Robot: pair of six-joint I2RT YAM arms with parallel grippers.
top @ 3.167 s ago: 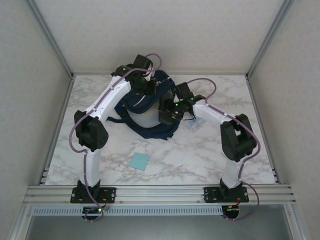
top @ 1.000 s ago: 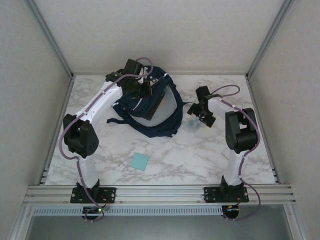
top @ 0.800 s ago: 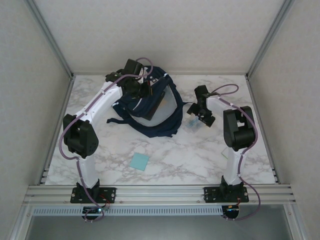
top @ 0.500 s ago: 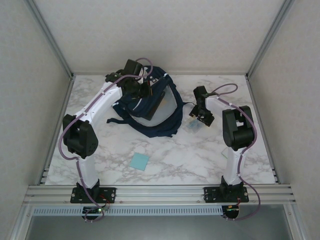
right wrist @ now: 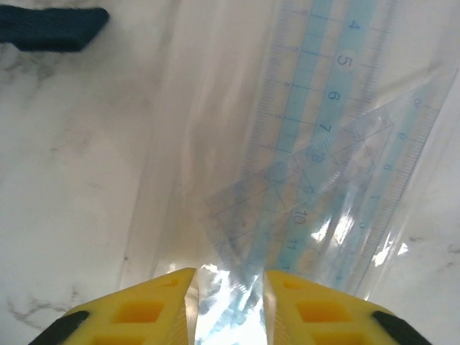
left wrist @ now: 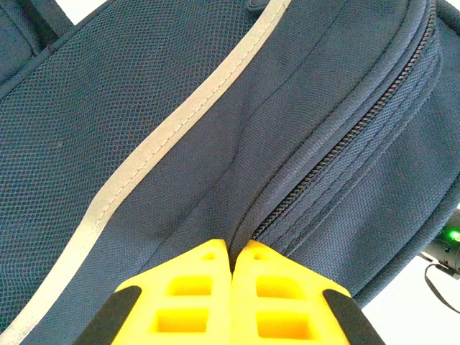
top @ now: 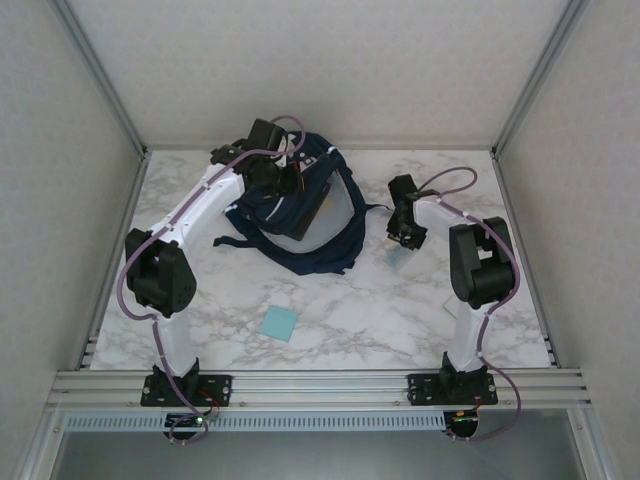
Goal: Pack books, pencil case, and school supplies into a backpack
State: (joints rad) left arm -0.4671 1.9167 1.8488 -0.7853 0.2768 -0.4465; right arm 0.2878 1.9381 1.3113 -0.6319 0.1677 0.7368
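Observation:
The navy backpack [top: 300, 225] lies at the back middle of the table, its mouth held up. My left gripper [top: 290, 183] is shut on a fold of backpack fabric [left wrist: 144, 108] beside the zipper [left wrist: 338, 144], the yellow fingertips of the left gripper [left wrist: 232, 248] pressed together. To the right of the bag lies the clear bluish packet [top: 397, 256] of rulers. My right gripper [top: 403, 238] is down on its near end. In the right wrist view the packet [right wrist: 316, 144] bunches between the jaws of the right gripper [right wrist: 228, 277]. The light-blue square pad [top: 279, 323] lies flat near the front. Books and pencil case are hidden.
A dark strap end [right wrist: 50, 27] of the bag lies just left of the packet. Loose straps [top: 235, 240] trail from the bag's left side. Metal frame rails [top: 320, 385] bound the near edge, and walls close the sides.
My right gripper has shifted slightly left and down over the packet, and its jaws have closed from wide open onto the plastic. The left arm and backpack have not moved.

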